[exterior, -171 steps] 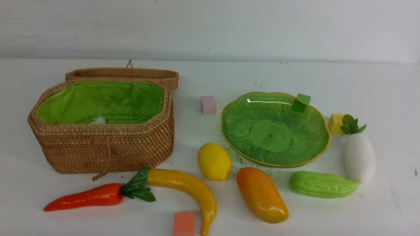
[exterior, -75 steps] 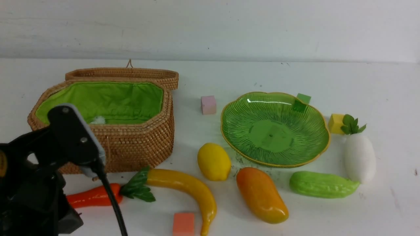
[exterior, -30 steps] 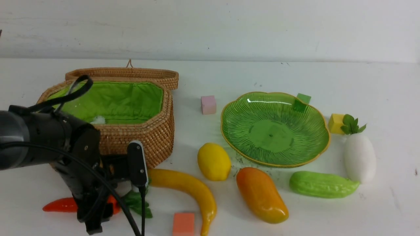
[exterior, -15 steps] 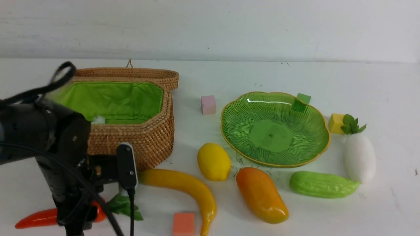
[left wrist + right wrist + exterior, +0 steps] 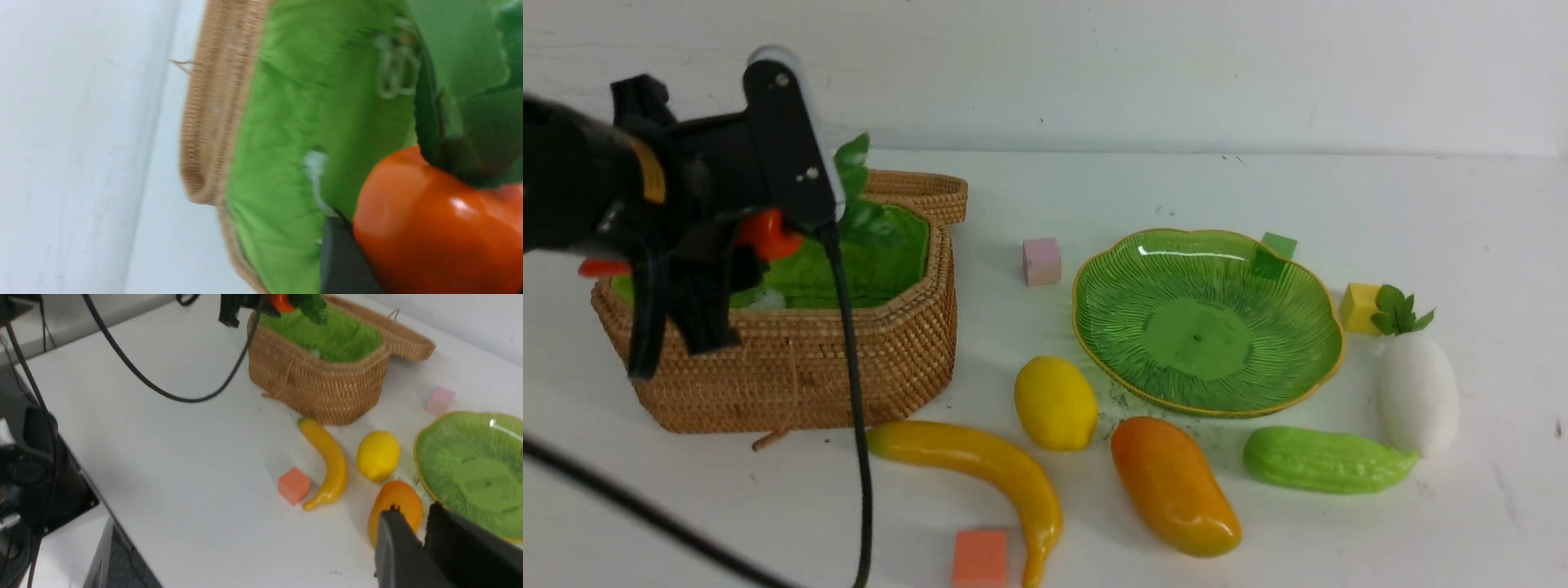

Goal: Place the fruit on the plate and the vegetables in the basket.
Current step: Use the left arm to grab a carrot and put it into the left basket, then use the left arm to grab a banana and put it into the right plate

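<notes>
My left gripper [image 5: 719, 245] is shut on the orange-red carrot [image 5: 768, 233] and holds it in the air over the open wicker basket [image 5: 849, 359], leaves toward the lid. The left wrist view shows the carrot [image 5: 429, 228] against one dark finger [image 5: 343, 261], above the green lining. The banana [image 5: 980, 461], lemon [image 5: 1055, 402] and mango [image 5: 1174, 483] lie on the table in front of the green plate [image 5: 1111, 359]. The gourd [image 5: 1327, 460] and radish [image 5: 1417, 392] lie to its right. My right gripper [image 5: 416, 522] is held high, out of the front view, open by a narrow gap, holding nothing.
Small cubes lie about: pink [image 5: 1041, 261] between basket and plate, green [image 5: 1276, 249] behind the plate, yellow [image 5: 1357, 308] by the radish leaves, orange [image 5: 980, 559] at the banana's tip. The basket lid [image 5: 915, 189] lies open behind it. The left arm's cable hangs before the basket.
The left arm has lifted the carrot off the table in front of the basket and carried it up over the basket's opening. The other fruit and vegetables have stayed put.
</notes>
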`<state>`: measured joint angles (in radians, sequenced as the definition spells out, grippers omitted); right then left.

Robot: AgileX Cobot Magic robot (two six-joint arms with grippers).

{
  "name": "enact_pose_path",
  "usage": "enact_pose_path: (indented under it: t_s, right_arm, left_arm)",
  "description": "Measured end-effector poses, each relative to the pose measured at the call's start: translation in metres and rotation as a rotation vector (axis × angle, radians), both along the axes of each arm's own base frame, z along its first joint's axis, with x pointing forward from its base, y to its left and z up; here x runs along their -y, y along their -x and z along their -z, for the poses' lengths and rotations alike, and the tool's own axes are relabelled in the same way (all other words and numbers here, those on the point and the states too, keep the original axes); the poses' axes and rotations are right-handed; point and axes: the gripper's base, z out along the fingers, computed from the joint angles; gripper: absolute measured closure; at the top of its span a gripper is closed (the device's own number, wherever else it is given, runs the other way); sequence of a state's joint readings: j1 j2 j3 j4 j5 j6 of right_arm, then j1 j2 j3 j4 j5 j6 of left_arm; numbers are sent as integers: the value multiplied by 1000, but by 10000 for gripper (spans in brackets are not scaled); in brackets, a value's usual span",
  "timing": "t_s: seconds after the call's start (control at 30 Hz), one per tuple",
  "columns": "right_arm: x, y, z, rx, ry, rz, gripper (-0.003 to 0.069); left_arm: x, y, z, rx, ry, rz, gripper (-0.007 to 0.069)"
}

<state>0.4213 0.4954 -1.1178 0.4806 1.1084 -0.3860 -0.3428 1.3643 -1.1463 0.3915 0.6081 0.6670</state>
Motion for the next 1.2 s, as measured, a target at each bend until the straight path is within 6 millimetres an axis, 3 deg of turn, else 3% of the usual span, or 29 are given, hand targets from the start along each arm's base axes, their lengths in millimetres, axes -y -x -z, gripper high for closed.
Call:
enact_pose_path:
  t_s: [0.1, 0.27, 0.43, 0.7, 0.87, 1.0, 1.17, 1.2]
  right_arm:
    - [0, -2, -4, 32, -30, 16, 527]
    - [1, -4, -9, 73, -69, 37, 518]
    - [1, -5, -10, 82, -78, 42, 509]
    - [1, -5, -10, 82, -78, 41, 493]
    - [1, -5, -10, 83, -78, 42, 482]
    - [1, -5, -10, 83, -77, 43, 477]
    - [1, -5, -10, 84, -74, 44, 470]
    - [1, -5, -10, 84, -74, 44, 468]
  left_arm:
    - [7, -30, 7, 0, -35, -22, 263]
    - [13, -60, 28, -16, -84, -52, 263]
    - [13, -64, 34, -23, -73, -83, 237]
    - [12, -61, 24, 1, -52, -93, -9]
    - [11, -49, 13, -20, 32, -133, -28]
    - [10, -34, 4, -80, 174, -201, 30]
    - [15, -8, -10, -219, 470, -328, 272]
    - [18, 1, -13, -280, 535, -338, 410]
